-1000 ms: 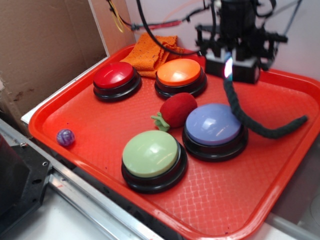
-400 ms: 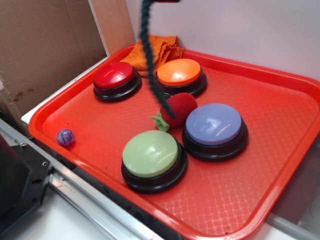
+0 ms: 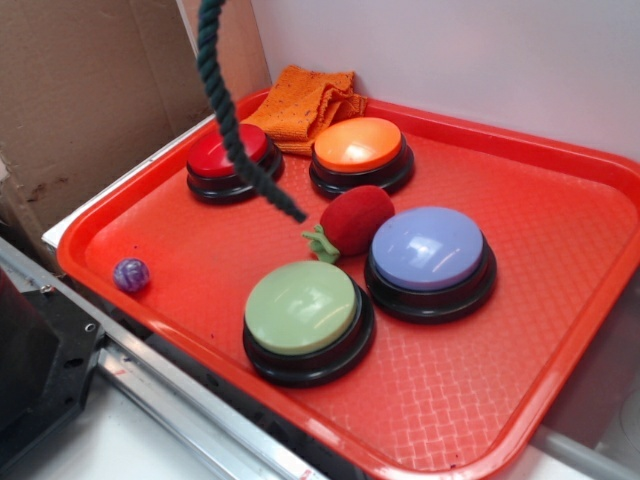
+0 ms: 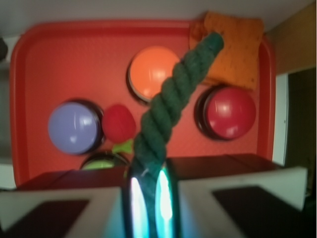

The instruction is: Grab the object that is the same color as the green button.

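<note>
The gripper (image 4: 147,196) is clamped on one end of the green rope (image 3: 226,118), which hangs clear above the tray's (image 3: 560,330) back-left corner. Risk, as judged: the grip is at the very end, so swinging could pull it free.

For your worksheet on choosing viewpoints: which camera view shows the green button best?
The exterior view: the green button shows whole, pale dome on black base, on the red tray. In the wrist view only a sliver shows behind the gripper.
</note>
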Available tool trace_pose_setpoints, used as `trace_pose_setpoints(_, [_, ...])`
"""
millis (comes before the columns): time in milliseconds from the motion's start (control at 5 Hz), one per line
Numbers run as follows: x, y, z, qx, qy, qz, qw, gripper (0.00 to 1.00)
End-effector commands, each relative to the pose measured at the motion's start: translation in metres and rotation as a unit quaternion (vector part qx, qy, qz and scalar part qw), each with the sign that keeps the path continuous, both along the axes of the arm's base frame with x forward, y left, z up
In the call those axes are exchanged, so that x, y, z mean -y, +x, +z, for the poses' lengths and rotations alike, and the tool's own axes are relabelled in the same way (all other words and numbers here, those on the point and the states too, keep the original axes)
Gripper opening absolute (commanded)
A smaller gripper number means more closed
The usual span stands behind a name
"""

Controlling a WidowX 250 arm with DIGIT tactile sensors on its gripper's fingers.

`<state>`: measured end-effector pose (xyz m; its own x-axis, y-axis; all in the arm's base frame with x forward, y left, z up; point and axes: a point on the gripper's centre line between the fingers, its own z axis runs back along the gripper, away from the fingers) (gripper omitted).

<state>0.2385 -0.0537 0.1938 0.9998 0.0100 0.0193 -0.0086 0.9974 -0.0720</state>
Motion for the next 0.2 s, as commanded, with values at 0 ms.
trace_pose_setpoints(0, [-0.0061,0.0159,0.0092,0.014,-0.007,-0.022,1.000,0.00])
